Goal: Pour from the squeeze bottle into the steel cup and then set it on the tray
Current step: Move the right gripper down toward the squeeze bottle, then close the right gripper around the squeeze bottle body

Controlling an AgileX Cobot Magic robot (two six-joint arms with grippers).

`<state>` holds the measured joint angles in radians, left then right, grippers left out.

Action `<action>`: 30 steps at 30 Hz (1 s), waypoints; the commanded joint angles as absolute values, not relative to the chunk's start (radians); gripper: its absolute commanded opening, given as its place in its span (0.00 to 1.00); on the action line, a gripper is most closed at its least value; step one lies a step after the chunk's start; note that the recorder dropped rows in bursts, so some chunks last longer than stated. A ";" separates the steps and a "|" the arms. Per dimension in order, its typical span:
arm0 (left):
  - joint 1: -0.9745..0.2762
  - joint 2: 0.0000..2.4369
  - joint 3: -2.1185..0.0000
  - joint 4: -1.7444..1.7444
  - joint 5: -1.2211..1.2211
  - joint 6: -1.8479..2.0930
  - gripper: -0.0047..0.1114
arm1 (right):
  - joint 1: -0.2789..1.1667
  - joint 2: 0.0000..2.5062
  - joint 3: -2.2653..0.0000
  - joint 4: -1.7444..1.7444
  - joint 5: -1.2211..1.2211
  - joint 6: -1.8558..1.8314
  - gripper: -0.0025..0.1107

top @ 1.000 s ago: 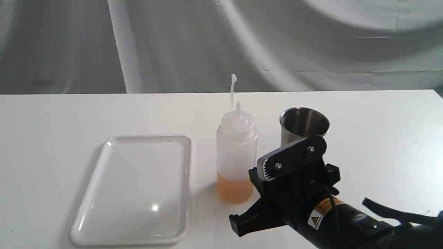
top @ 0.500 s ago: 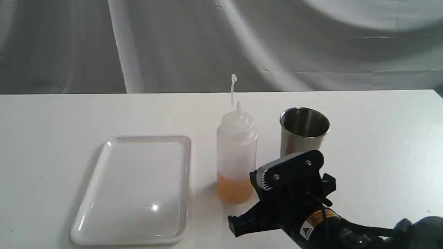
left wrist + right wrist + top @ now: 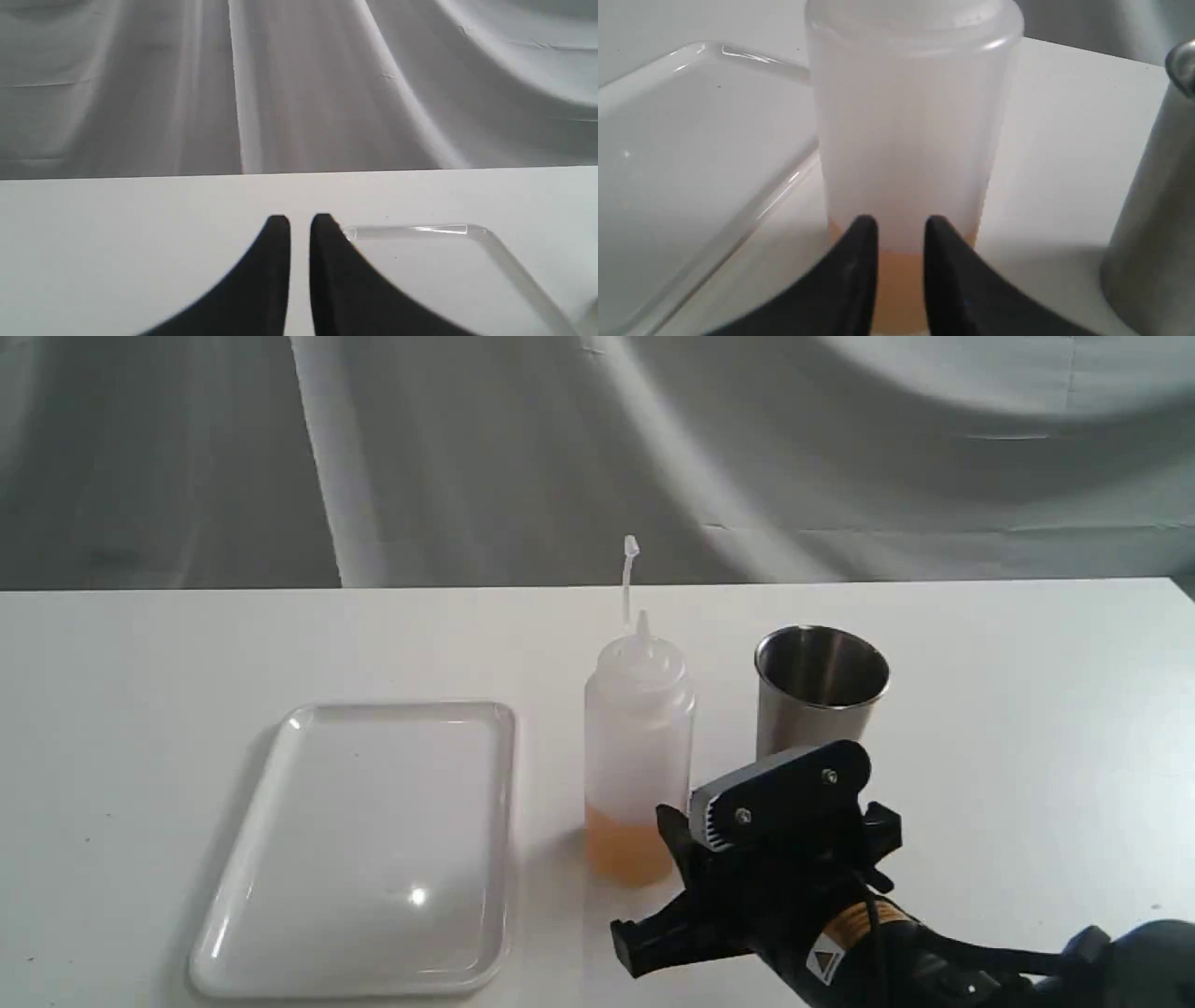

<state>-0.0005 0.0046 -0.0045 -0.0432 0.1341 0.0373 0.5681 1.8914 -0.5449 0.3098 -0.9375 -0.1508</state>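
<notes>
The squeeze bottle [image 3: 639,747] was seen standing upright on the white table [image 3: 1027,709], with a shallow layer of orange-amber liquid at its base and its cap strap raised above the nozzle. The steel cup [image 3: 820,695] was placed just beside it on the right of the exterior view, upright and apart from it. The tray [image 3: 373,840] was laid flat to the bottle's other side, near it but not touching. The right gripper [image 3: 901,224] was held low over the table in front of the bottle's lower part, its jaws parted only narrowly. Nothing was gripped between them, and contact with the bottle could not be made out. The left gripper [image 3: 300,221] was shown only in its own wrist view, where its fingers were drawn nearly together with a thin slit between them and nothing was held. One corner of the tray was visible just past them. A grey cloth backdrop [image 3: 560,457] was hung behind the table.
</notes>
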 commanded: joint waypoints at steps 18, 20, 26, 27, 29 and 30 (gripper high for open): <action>0.000 0.000 0.000 -0.046 0.133 0.033 0.11 | 0.570 1.891 -0.549 0.319 -0.929 -0.145 0.77; 0.000 0.000 0.000 -0.046 0.133 0.033 0.11 | 0.570 1.891 -0.552 0.319 -0.929 -0.145 0.77; 0.000 0.000 0.000 -0.046 0.133 0.035 0.11 | 0.570 1.891 -0.619 0.321 -0.849 -0.145 0.77; 0.000 0.000 0.000 -0.046 0.133 0.035 0.11 | 0.570 1.891 -0.627 0.321 -0.847 -0.145 0.77; 0.000 0.000 0.000 -0.046 0.133 0.035 0.11 | 0.570 1.891 -0.630 0.326 -0.846 -0.145 0.77; 0.000 0.000 0.000 -0.046 0.133 0.035 0.11 | 0.570 1.891 -0.630 0.333 -0.846 -0.145 0.77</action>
<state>-0.0005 0.0046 -0.0045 -0.0432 0.1341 0.0373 0.5681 1.8914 -0.6265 0.3244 -0.8566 -0.1464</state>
